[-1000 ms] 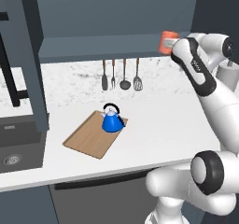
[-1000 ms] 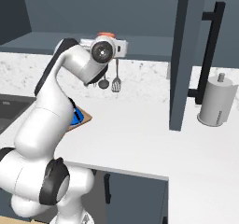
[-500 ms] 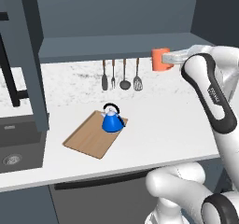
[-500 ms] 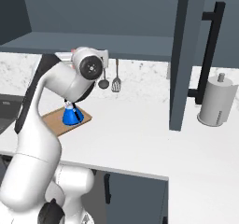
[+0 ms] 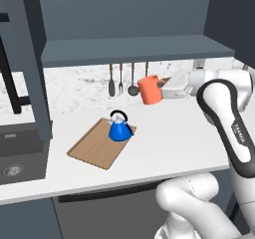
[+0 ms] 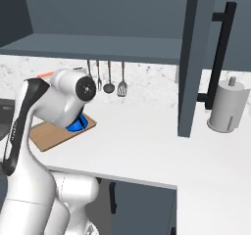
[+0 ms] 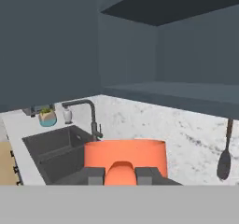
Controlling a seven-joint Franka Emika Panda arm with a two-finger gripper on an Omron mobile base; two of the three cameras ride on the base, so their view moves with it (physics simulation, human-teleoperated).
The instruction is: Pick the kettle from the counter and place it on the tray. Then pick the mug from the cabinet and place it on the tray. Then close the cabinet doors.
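One mug (image 5: 149,89) in gripper (image 5: 163,88), prob. clear above counter (image 5: 164,138).

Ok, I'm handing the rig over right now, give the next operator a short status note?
Gripper: shut on the mug, held in the air above the counter, right of the tray.
Kettle: already on the tray's far end.
Cabinet doors: both open.
Done: kettle placed, mug out of the cabinet.
Left: set the mug on the tray, close both doors.
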